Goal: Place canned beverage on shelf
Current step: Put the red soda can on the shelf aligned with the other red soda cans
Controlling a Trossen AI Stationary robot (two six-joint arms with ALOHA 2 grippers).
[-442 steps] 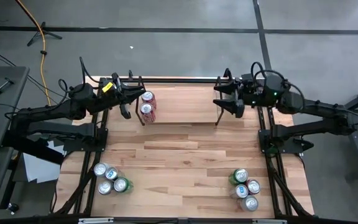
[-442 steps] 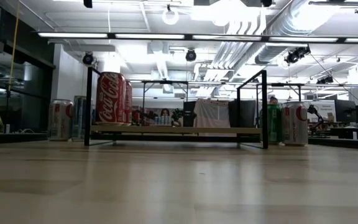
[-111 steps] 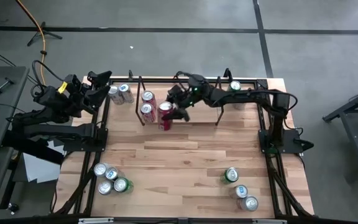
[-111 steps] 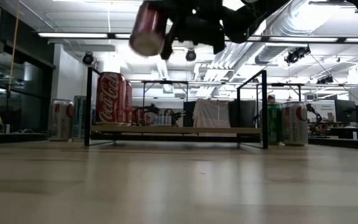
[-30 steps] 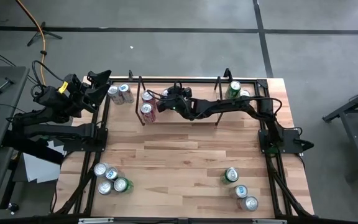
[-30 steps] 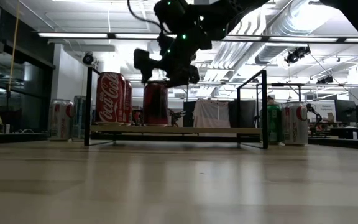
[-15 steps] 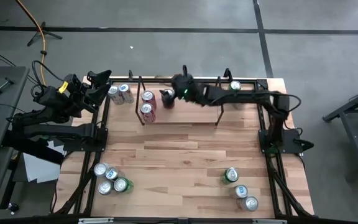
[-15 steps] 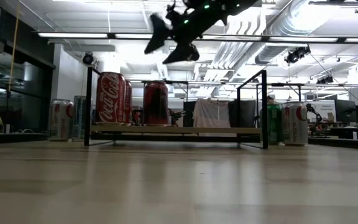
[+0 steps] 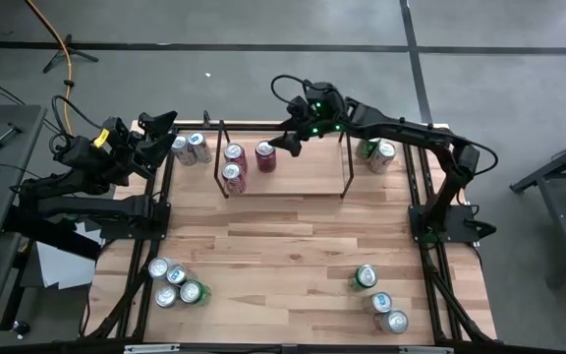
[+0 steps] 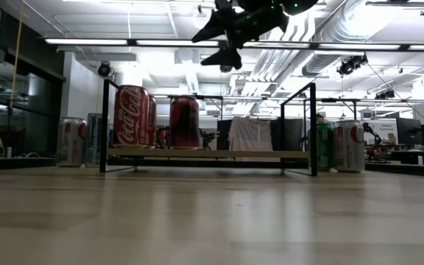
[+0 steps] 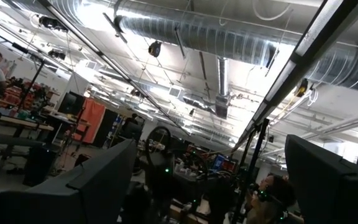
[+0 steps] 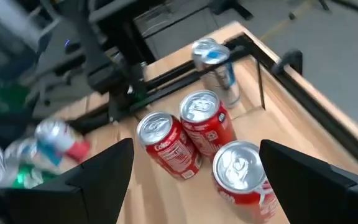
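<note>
While three red cans stand on the shelf (image 9: 293, 182) at the back edge of the worktop (image 9: 293, 256), the right end effector (image 9: 291, 140) hangs in the air above the shelf's back rail, with its fingers spread wide and holding nothing. Two Coca-Cola cans (image 9: 232, 164) stand one behind the other at the shelf's left end. A darker red can (image 9: 265, 155) stands just beside them, upright on the light wood base, apart from the end effector. In the low view the dark red can (image 10: 185, 122) sits right next to the Coca-Cola cans (image 10: 133, 115), and the right end effector (image 10: 227, 40) is high above it. The left end effector (image 9: 161, 133) waits past the back left corner of the worktop, with its fingers wide and nothing in them. More cans sit in small groups near the other corners.
</note>
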